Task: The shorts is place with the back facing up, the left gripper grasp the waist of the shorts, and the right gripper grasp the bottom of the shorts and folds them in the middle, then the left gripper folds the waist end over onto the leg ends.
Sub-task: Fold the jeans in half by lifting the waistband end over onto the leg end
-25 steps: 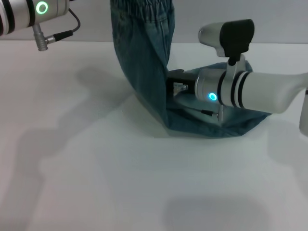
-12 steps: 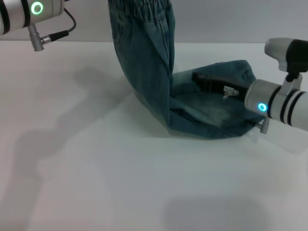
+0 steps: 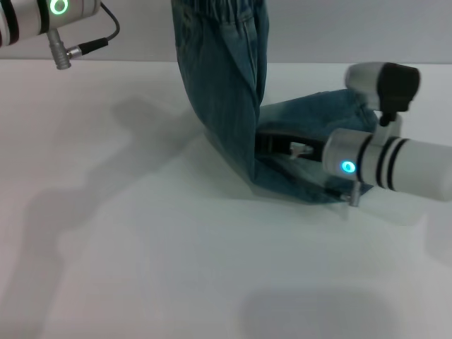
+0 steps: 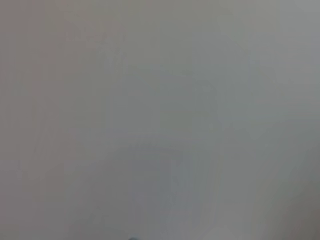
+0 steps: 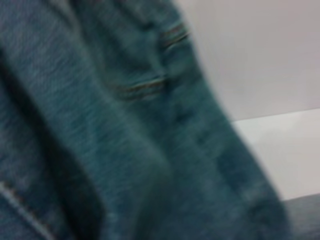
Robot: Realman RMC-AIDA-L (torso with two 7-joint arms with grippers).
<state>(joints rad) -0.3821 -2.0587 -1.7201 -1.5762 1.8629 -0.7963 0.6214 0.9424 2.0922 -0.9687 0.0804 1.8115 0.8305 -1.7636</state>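
Observation:
The blue denim shorts [image 3: 226, 92] hang from the top edge of the head view. Their gathered waist [image 3: 220, 7] is lifted high and the lower part [image 3: 311, 113] lies on the white table. Only my left arm's silver wrist with its green ring [image 3: 60, 7] shows at the top left, and the left gripper itself is out of view. My right gripper [image 3: 279, 145] reaches in from the right, its black fingers tucked into the bend where the hanging cloth meets the flat part. The leg ends are hidden behind the right arm. Denim with stitched seams [image 5: 100, 125] fills most of the right wrist view.
A white table [image 3: 141, 247] spreads in front and to the left of the shorts. The right arm's white forearm [image 3: 417, 169] lies low over the table at the right. The left wrist view is plain grey.
The right arm, drawn back to the right half a second ago, has moved left again into the fold. The hanging part of the shorts has shifted slightly right.

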